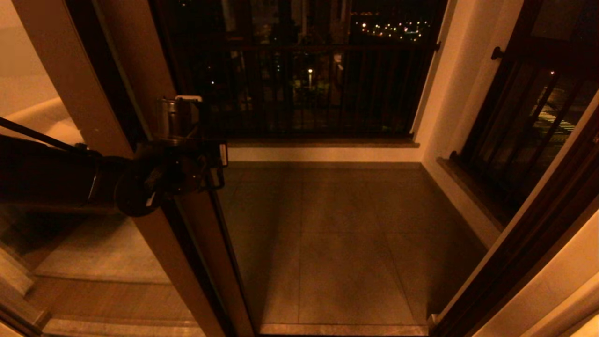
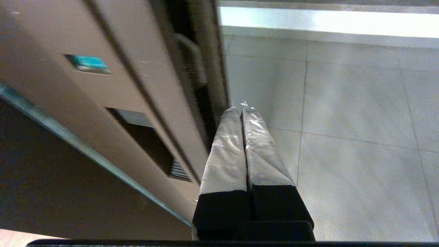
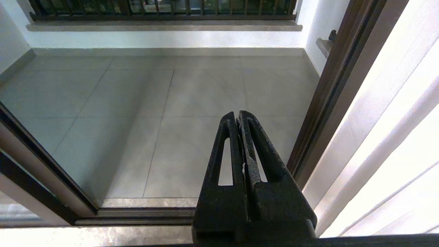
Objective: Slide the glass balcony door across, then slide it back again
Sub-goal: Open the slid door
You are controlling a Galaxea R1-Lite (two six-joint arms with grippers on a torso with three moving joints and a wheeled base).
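Both grippers pinched closed, left gripper [image 2: 242,109] beside glass balcony door [image 2: 113,92] (top cut off).

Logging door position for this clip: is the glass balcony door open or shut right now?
Open. The glass balcony door stands at the left, leaving the doorway onto the tiled balcony floor clear. The shut left gripper sits beside its edge.

Head camera looks down; all views share the balcony floor [image 1: 337,243].
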